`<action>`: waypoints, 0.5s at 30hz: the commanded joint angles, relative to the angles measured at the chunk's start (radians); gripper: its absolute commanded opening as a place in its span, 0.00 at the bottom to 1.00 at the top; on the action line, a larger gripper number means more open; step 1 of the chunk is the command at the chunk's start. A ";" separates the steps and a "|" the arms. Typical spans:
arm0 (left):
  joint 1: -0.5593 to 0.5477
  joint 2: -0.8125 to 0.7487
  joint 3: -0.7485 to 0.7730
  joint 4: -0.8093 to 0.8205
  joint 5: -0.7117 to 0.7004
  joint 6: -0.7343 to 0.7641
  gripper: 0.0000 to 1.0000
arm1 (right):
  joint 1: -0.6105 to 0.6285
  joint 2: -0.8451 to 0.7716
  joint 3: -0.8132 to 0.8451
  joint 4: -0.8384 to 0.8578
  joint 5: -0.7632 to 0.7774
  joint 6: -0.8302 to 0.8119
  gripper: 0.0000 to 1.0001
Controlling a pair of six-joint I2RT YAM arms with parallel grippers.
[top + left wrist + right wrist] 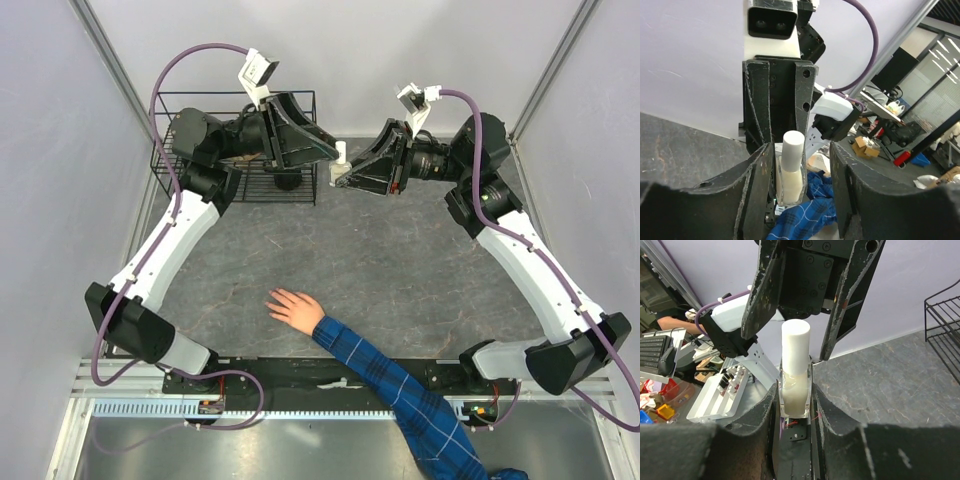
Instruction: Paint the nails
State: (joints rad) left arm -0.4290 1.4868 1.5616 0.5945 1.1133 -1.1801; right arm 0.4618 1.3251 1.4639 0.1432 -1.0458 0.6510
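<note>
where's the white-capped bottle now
In the top view the bottle is at the far middle of the table, right of the wire rack, clamped in the right end effector, the open left end effector flanking its cap.

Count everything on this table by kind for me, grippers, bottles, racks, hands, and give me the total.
Grippers: 2, left gripper and right gripper
White-capped bottle: 1
Black wire rack: 1
Human hand: 1
Total: 5

Lilac walls (350, 60), mottled grey tabletop (380, 270)
</note>
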 commanded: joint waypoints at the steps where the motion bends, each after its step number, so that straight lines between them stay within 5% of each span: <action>1: -0.007 0.015 0.041 0.056 0.049 -0.052 0.52 | -0.002 -0.006 -0.004 0.070 -0.023 0.016 0.00; 9: -0.010 0.017 0.071 -0.030 0.046 0.029 0.31 | -0.002 -0.004 0.010 0.007 0.004 -0.031 0.00; 10: -0.010 0.010 0.089 -0.059 0.039 0.057 0.22 | -0.002 -0.003 0.016 -0.022 0.019 -0.056 0.00; 13: -0.022 -0.009 0.118 -0.223 0.011 0.193 0.04 | 0.000 0.000 0.061 -0.175 0.108 -0.166 0.00; 15: -0.037 -0.022 0.135 -0.405 -0.026 0.348 0.02 | 0.005 -0.003 0.102 -0.307 0.249 -0.259 0.00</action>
State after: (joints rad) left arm -0.4343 1.5066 1.6184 0.4492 1.1286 -1.0866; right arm 0.4629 1.3247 1.4857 0.0513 -0.9970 0.5854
